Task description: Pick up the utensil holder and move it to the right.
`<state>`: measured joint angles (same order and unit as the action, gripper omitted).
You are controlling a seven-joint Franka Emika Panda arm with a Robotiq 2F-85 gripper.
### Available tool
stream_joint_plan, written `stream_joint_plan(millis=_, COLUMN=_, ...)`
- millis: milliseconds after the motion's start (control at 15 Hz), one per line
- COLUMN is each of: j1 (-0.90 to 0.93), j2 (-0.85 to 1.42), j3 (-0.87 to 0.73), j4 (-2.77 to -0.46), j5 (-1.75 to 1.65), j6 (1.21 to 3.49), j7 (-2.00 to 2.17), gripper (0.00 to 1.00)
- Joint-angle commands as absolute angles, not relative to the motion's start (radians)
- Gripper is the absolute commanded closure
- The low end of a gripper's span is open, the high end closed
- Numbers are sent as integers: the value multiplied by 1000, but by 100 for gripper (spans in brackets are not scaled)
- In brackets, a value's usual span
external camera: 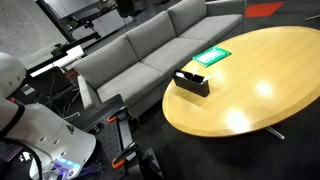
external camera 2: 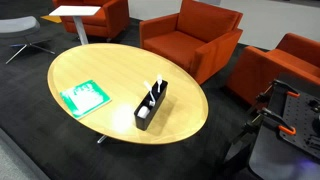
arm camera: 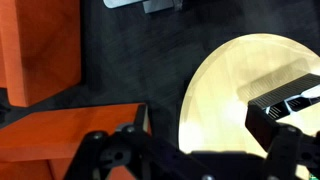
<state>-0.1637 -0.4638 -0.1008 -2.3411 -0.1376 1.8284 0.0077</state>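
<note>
Black utensil holder [external camera 2: 151, 106], green card [external camera 2: 82, 96] nearby

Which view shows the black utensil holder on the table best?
An exterior view shows the utensil holder best: whole, from above, white items inside visible. In an exterior view it is a small dark block; the wrist view crops it at the edge.
</note>
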Motion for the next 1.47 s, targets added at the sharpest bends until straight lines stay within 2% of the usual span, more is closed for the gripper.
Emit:
stream_joint_plan(millis=0, j1=-156, j2=-464, j3=-107, j4=-2339, j5=-140, j6=1826, j7=10, gripper=0)
stream_joint_plan(millis=667, j1=-156, j2=-464, j3=-107, j4=-2339, j5=-140, j6=1826, j7=10, gripper=0)
stream_joint_plan(millis=933, j1=-98, j2=-396, j3=-51, j4=-2343, j5=-82, j6=1870, j7=71, gripper=0)
stream_joint_plan(millis=1067, j1=-72, j2=-327, j3=-15, j4=-2340, j5=-30, j6=1925, j7=151, gripper=0)
stream_joint_plan(millis=1400, j1=-30, j2=-101, j3=41, j4=-2358, j5=101, j6=2245, j7=384, gripper=0)
